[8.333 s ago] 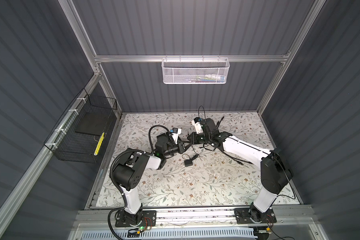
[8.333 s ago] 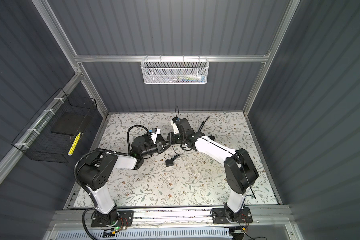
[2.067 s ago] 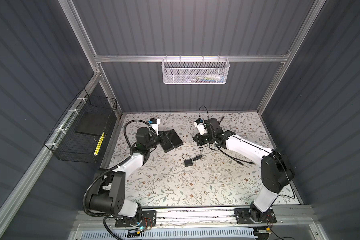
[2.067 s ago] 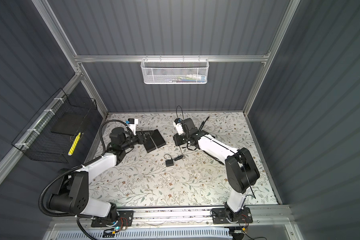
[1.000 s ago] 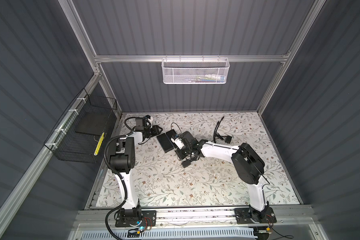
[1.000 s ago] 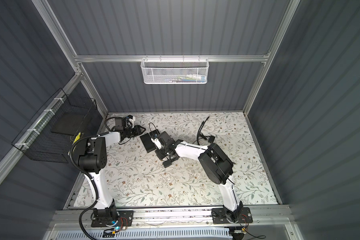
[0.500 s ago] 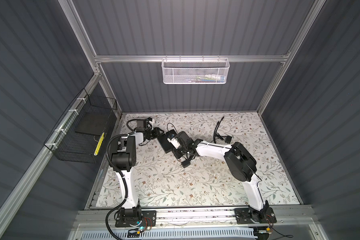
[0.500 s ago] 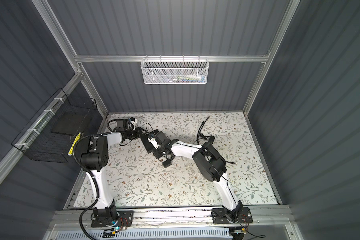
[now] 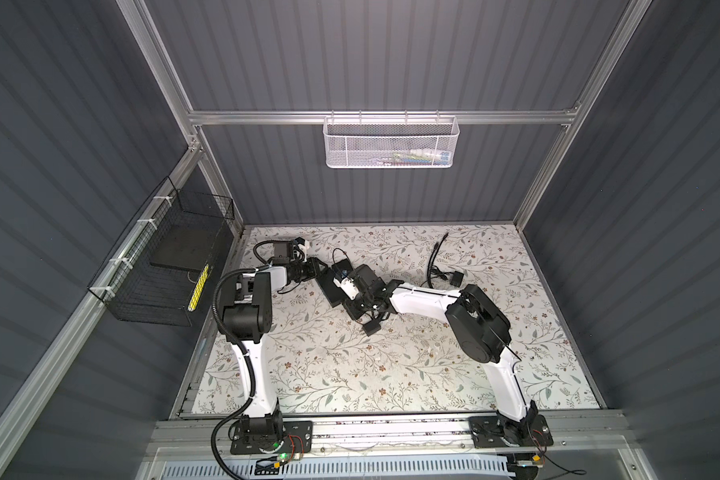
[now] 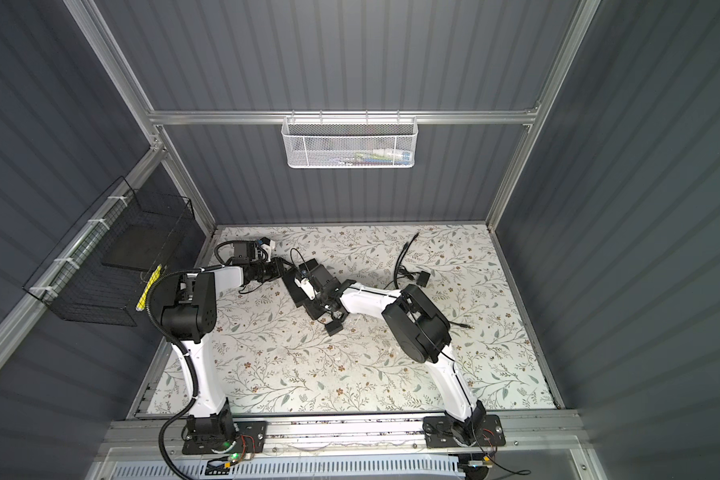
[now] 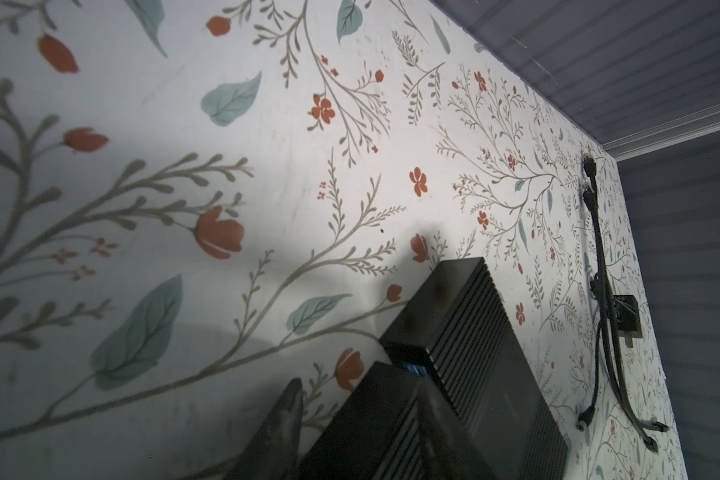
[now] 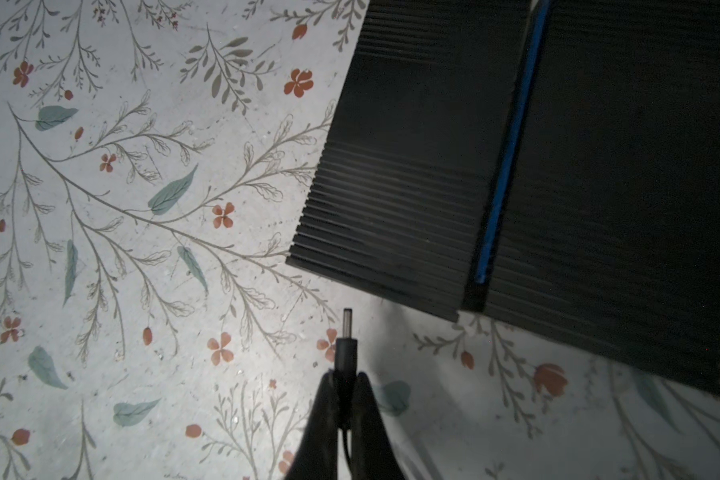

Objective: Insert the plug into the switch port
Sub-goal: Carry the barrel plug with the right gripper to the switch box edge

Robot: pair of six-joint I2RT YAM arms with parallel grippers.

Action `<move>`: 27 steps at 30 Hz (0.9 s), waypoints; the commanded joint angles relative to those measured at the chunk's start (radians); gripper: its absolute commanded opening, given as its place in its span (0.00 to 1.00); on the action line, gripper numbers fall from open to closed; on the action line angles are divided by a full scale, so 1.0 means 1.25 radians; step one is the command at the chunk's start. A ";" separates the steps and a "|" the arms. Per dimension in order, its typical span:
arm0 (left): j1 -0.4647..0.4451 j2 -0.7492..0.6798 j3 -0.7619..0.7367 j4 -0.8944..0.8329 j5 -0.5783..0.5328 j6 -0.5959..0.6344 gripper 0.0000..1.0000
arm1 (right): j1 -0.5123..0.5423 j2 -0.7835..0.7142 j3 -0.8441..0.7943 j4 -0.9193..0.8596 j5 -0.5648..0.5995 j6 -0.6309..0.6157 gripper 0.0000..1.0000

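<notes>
Right gripper (image 12: 345,379) is clamped down hard on the plug (image 12: 346,351), jaws all but touching. They pinch the black barrel at its back end, and the thin cable runs out behind the fingers. The plug's metal tip (image 12: 347,320) sticks out in front, aimed at the short end of the nearer black box (image 12: 412,166). It is close but not touching, with a strip of floral mat (image 12: 142,249) showing between them.

Tight alongside that box lies a second black box (image 12: 620,187), both ribbed on top. A bright blue strip (image 12: 508,145) runs down the seam between the two, and which box owns it I cannot tell. The switch port itself is hidden from every camera, and any lettering on the lids is too dark to read.

At the boxes' other end, the left gripper (image 9: 317,272) sits right against them. Both fingers show, one on either side of a box's end, but I cannot tell whether those jaws are gripping. A small blue label (image 11: 414,370) sits between the boxes there, too tiny to read.

Just beside the boxes, by the right gripper, a small black block (image 9: 371,328) rests on the mat. Loose black cables (image 9: 433,266) lie well apart from the boxes.
</notes>
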 commanded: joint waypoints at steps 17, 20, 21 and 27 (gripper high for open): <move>-0.001 -0.018 -0.008 -0.029 -0.001 0.029 0.45 | 0.003 0.038 0.029 0.005 0.017 0.017 0.08; -0.001 -0.015 -0.006 -0.029 0.000 0.028 0.45 | 0.000 0.036 0.035 0.006 0.017 0.020 0.08; 0.000 -0.015 -0.005 -0.029 0.001 0.029 0.44 | -0.001 0.034 0.038 0.007 0.016 0.023 0.08; -0.001 -0.014 -0.006 -0.028 0.004 0.029 0.44 | -0.003 0.038 0.046 0.010 0.017 0.022 0.08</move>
